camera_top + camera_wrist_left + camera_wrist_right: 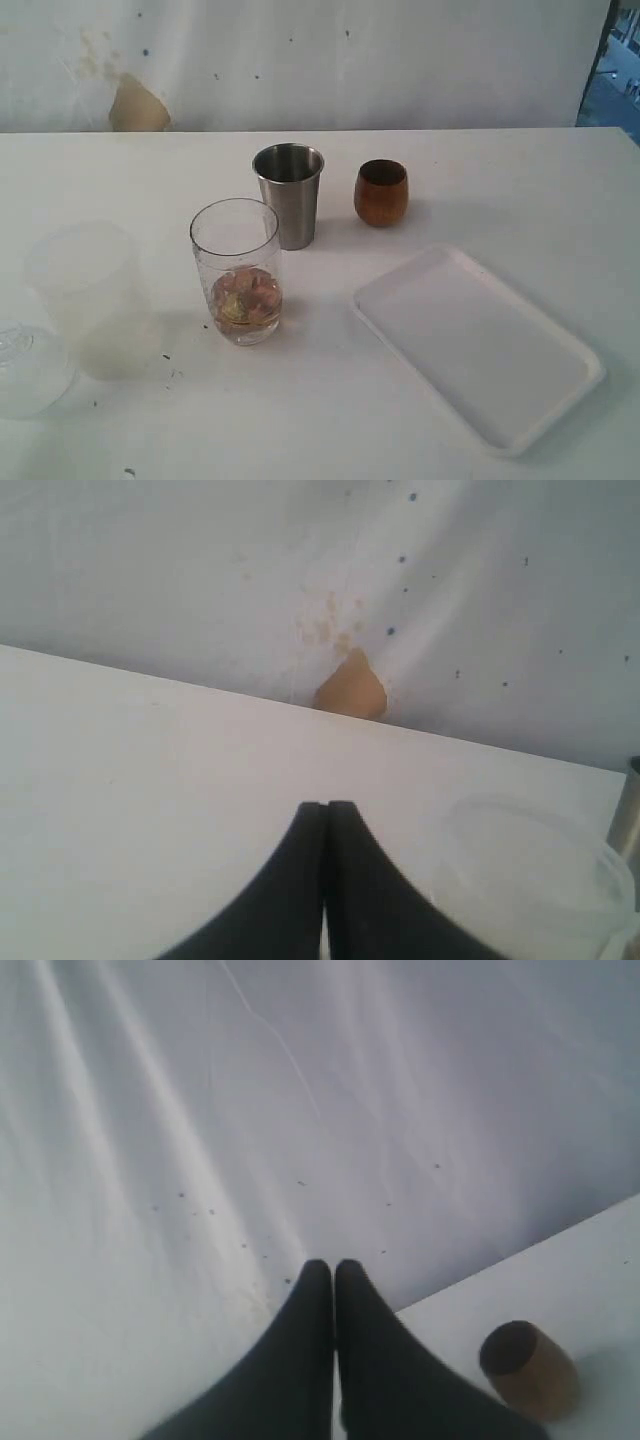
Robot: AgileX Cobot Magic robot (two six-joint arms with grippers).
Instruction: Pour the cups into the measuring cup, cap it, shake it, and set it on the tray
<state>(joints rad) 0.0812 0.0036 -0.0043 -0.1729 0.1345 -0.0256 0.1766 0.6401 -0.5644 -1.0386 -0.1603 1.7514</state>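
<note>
Two cups stand upright toward the back of the white bench [520,190]: steel tumbler [288,195] and, just to its right with a clear gap, wooden cup [381,192]. I can't see inside either one from this angle.

A clear drinking glass stands upright in front of the tumbler, slightly left and very close to it (touching or not, can't tell). Its top is open. Pinkish-tan contents sit in its lower part, with a yellowish tint at the base.

The cap [25,365] lies on the bench at the near left edge, partly cut off by the frame, just beside the frosted cup [95,298]. That cup, the measuring cup, stands well left of the glass.

The tray [478,345] lies flat at near right, turned diagonally, apart from all the cups.

Left end effector [325,805]: dark fingers pressed together, nothing between them, above bare bench. Its wrist view also catches the frosted cup's rim and a sliver of the steel tumbler [628,810]. Behind is the white cloth backdrop [200,560] with a tan stain [352,685].

Right end effector [333,1265]: fingers pressed together too, gripping nothing, pointed mostly at the wrinkled backdrop. The wooden cup [530,1370] is nearby on the bench, not touching the fingers.
</note>
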